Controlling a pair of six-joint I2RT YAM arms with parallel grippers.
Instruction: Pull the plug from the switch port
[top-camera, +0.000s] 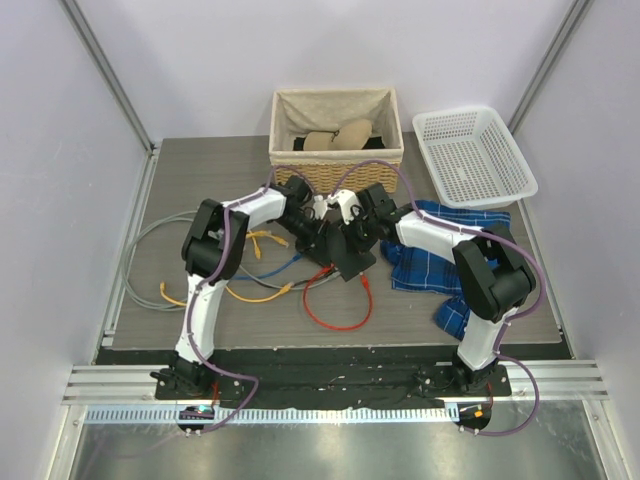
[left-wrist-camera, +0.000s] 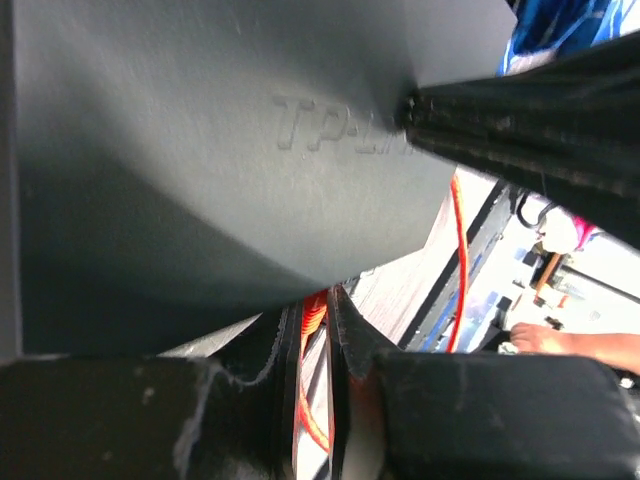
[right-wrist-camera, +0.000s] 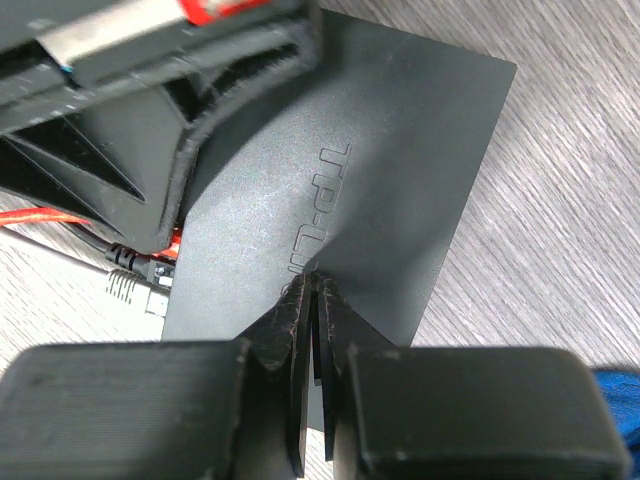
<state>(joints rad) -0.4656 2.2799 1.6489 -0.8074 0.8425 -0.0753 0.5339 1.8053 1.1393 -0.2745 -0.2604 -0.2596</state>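
The switch (top-camera: 352, 264) is a flat black box in the middle of the table; its embossed top fills the left wrist view (left-wrist-camera: 200, 150) and the right wrist view (right-wrist-camera: 380, 160). My left gripper (left-wrist-camera: 318, 318) sits at the switch's edge, shut on the ribbed boot of the red plug (left-wrist-camera: 313, 312); whether the plug is still in its port is hidden. The red cable (top-camera: 340, 318) loops toward the front. My right gripper (right-wrist-camera: 315, 285) is shut, its tips pressing on the switch's top. Both grippers meet over the switch, left (top-camera: 322, 244) and right (top-camera: 350, 240).
A grey plug (right-wrist-camera: 128, 283) lies at the switch's socket edge. Yellow (top-camera: 262, 295), blue (top-camera: 285, 266) and grey (top-camera: 140, 262) cables lie to the left. A blue plaid cloth (top-camera: 430, 255) lies to the right. A wicker basket (top-camera: 337, 165) and a white plastic basket (top-camera: 470, 150) stand at the back.
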